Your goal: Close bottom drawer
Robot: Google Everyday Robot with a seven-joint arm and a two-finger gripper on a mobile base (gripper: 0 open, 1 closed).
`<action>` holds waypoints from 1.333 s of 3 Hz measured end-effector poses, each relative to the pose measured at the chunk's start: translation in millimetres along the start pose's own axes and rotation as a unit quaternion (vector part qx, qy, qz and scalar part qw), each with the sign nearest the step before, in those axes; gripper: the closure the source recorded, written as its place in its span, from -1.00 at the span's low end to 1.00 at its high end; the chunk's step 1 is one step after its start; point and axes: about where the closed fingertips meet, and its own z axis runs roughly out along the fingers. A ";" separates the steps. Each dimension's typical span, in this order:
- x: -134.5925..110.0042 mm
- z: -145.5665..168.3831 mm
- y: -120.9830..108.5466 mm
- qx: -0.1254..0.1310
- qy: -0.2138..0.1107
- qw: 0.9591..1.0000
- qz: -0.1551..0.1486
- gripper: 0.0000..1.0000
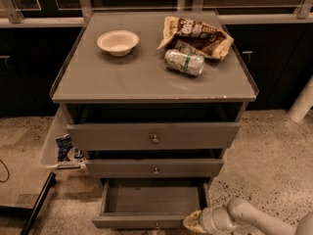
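Note:
The grey bottom drawer (151,199) is pulled out, and its shallow box is empty. Its slim front panel (139,223) sits at the lower edge of the camera view, with a tiny knob (156,224) at its centre. My gripper (192,222) reaches in from the lower right on a pale arm. Its tip is at the right end of the drawer's front panel. The mid-width drawer (154,168) and the tallest top drawer (153,136) are above it, each slightly pulled out.
On the cabinet top (98,77) are a white bowl (118,42), a lying can (184,62) and a chip bag (195,35). A clear bin (61,148) with packets hangs on the cabinet's left. Speckled floor lies to the right. A white post (302,102) is at far right.

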 end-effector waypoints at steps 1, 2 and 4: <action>15.4 12.7 -7.5 0.023 0.019 1.000 -0.004 1.00; 15.9 13.1 -9.4 0.027 0.020 0.999 -0.004 0.63; 15.9 13.1 -9.4 0.027 0.020 0.999 -0.004 -0.30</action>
